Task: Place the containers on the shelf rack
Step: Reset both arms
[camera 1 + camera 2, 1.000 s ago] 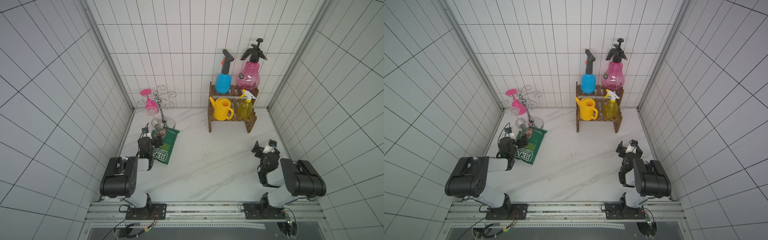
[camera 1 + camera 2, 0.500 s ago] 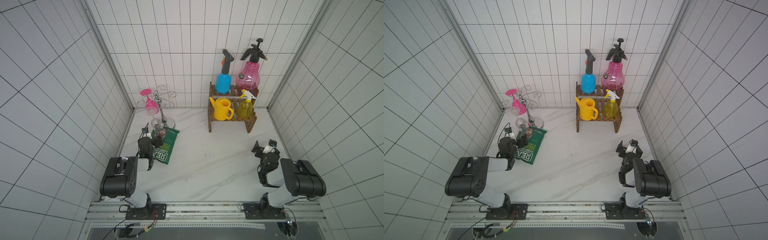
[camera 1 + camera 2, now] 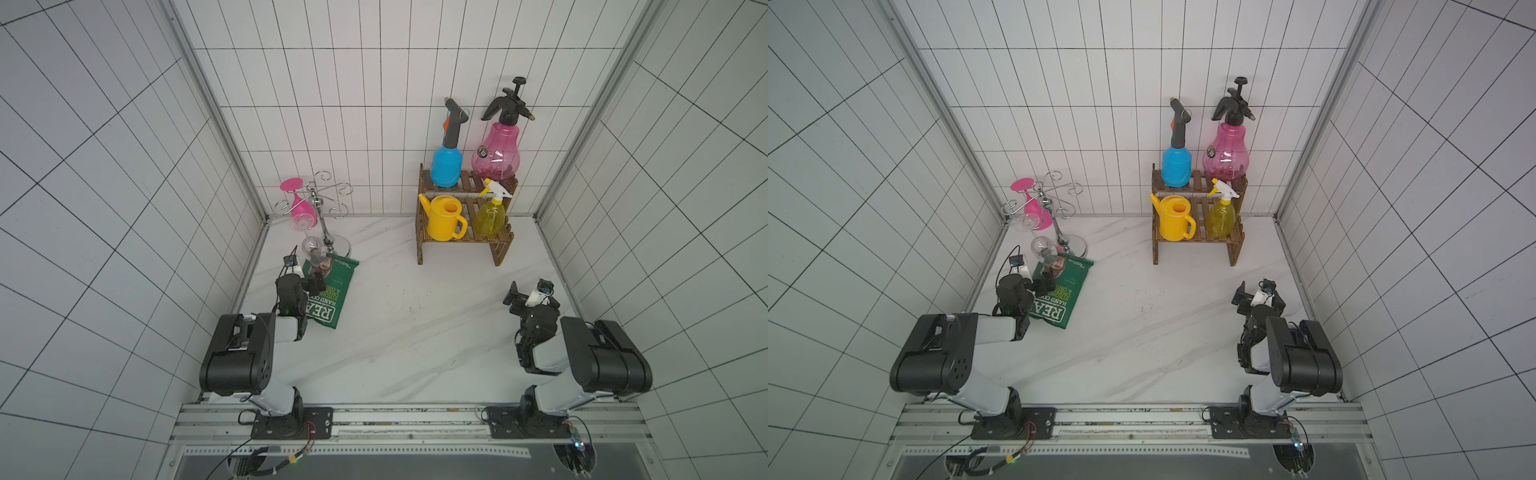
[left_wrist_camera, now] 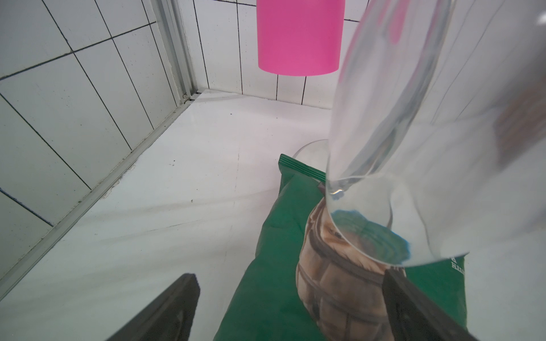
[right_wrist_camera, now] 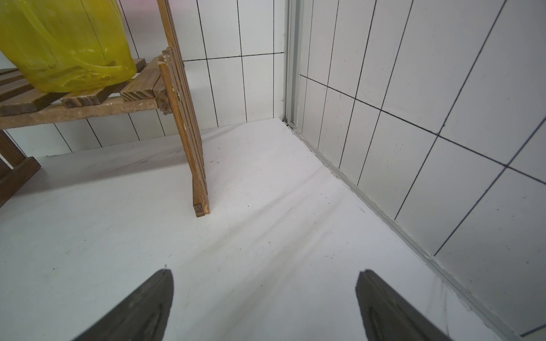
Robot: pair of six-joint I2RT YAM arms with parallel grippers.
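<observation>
My left gripper [image 4: 291, 276] hangs with jaws spread over the flat green snack bag [image 3: 332, 291], gripping nothing; the bag's white block letters read "REA". On the dark wooden two-tier shelf rack [image 3: 500, 249], the blue plastic sprayer [image 3: 446, 166] and pink bulbous sprayer [image 3: 496, 153] stand on top, with the yellow-orange watering can [image 3: 444, 218] and translucent yellow trigger bottle [image 3: 490, 216] below. The pink one's round dark label is unreadable, and I cannot tell fill levels. My right gripper [image 5: 266, 277] gapes empty above the white marble tabletop [image 5: 266, 206].

Bright, even overhead light washes the tiled walls [image 3: 104, 166], leaving only faint shadows beneath the shelf rack [image 3: 420, 245]. Wide-angle lenses bow the tile lines toward the edges. In the left wrist view, a clear glass [image 4: 399, 118] looms blurred.
</observation>
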